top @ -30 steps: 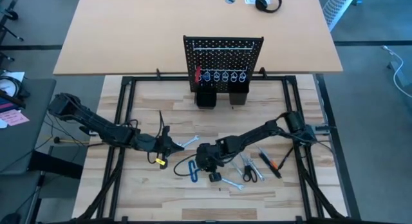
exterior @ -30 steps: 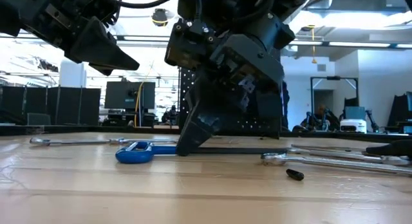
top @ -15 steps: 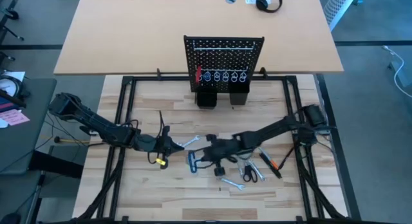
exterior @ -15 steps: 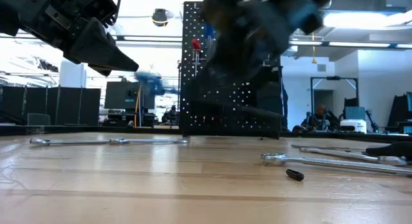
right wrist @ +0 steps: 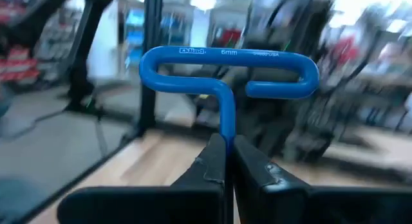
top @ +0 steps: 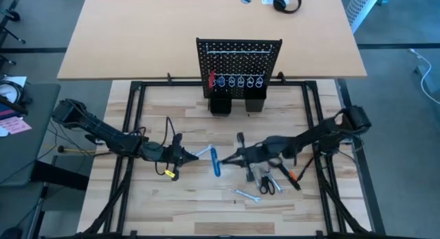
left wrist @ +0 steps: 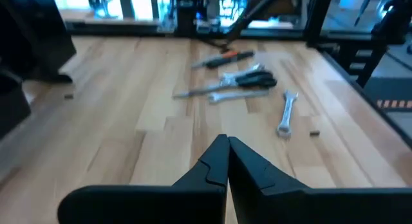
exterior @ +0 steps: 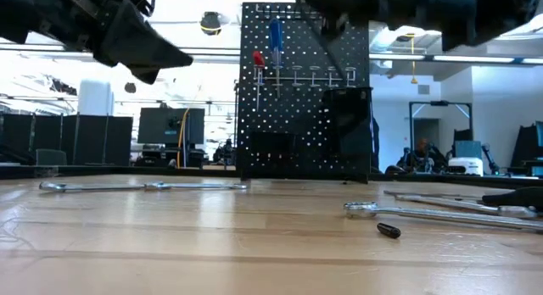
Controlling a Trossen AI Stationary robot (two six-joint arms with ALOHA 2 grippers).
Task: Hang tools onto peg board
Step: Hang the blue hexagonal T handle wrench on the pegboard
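The black peg board [top: 238,60] stands upright at the table's far middle, with a red-handled tool [exterior: 258,59] hanging on its row of silver hooks. My right gripper [top: 232,158] is shut on the blue T-key [top: 216,161], held high above the table; the T-key also shows in the low view [exterior: 275,36]. My left gripper [top: 184,155] is shut and empty, above the table at left of centre. A silver wrench [top: 201,152] lies flat just beyond its tips. Scissors [top: 266,183], another wrench [top: 246,196] and an orange-and-black tool [top: 292,174] lie flat at the near right. My right gripper pinches the T-key's blue shaft [right wrist: 226,129] between its two fingers, just behind the looped handle [right wrist: 228,62]. The fingers are about level and point toward the table's left, with the shaft lying along them. The key is lifted clear, its handle sticking out past the fingertips.
Two black cups [top: 220,105] stand at the peg board's base. A long wrench [exterior: 144,186] lies at the left in the low view, a ratchet wrench [exterior: 424,213] and a small black bit [exterior: 388,230] at the right. Bare wood lies between the grippers and the board.
My right gripper has lifted the blue T-key off the table, going up and a little toward the far and right edges. The key lay flat on the wood a second ago and is now clear of it. My left gripper has risen slightly.
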